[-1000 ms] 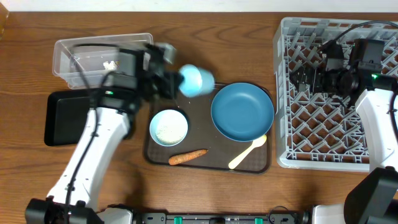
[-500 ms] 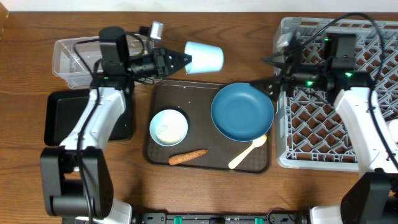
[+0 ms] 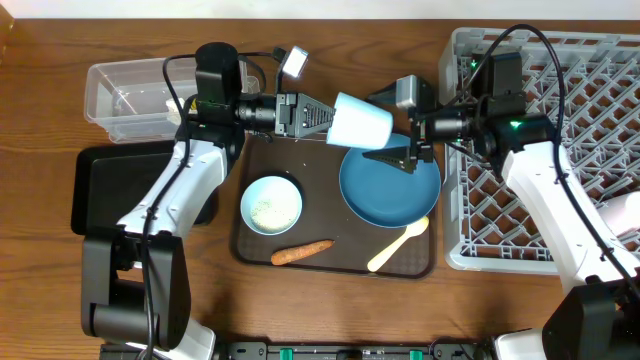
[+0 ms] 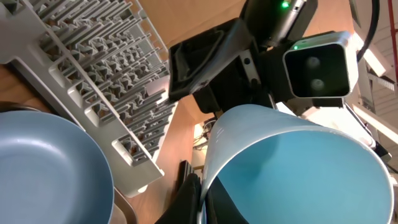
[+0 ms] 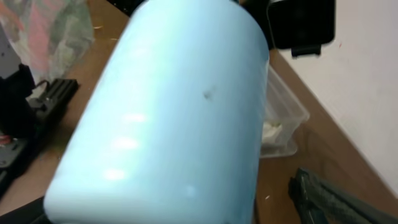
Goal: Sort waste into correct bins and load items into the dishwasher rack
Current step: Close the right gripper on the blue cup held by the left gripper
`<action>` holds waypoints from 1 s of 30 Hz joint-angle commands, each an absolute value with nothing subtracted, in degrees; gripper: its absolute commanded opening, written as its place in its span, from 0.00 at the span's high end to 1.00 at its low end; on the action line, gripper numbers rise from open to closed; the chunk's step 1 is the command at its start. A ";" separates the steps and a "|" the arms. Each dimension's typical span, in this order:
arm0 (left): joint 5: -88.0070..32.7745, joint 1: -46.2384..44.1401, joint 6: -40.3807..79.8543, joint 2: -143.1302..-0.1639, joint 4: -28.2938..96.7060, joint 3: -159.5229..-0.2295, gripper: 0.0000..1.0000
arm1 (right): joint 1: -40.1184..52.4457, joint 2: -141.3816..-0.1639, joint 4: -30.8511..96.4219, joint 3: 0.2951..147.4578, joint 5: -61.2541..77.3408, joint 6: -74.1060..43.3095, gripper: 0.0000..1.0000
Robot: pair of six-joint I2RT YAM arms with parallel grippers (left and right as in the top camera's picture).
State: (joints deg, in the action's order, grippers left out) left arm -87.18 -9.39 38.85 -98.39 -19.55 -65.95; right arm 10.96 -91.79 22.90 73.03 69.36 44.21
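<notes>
Left gripper (image 3: pixel 320 118) pinches cup (image 3: pixel 362 122) rim above plate (image 3: pixel 385 190); right gripper (image 3: pixel 405 155) apart beside it. If we release early, cup drops.

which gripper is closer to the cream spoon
Right. The right gripper is over the dark-blue plate's far edge, straight beyond the cream spoon in the overhead view. The left gripper, holding a light-blue cup, sits farther off, beyond the plate's left side.

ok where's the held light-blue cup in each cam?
Overhead: light-blue cup upper centre, at the dark-blue plate's upper-left edge.
Left wrist: cup lower right, inside facing the camera.
Right wrist: cup fills most of the frame, outer wall showing.
Shared landmark: the plate, lower left in left wrist; absent from right wrist.
</notes>
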 commanded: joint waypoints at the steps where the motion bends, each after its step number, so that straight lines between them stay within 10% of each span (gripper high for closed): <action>1: -89.10 -9.19 38.87 -98.39 -19.86 -66.57 0.94 | 11.44 -91.85 20.93 73.97 71.02 43.07 0.07; 30: -81.60 -9.26 42.33 -98.39 -19.88 -66.57 0.94 | 11.70 -91.85 16.14 73.97 75.42 42.46 0.27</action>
State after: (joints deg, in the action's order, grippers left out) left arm -82.54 -9.23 41.39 -98.39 -19.57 -65.95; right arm 10.96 -91.79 16.43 73.03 73.36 42.68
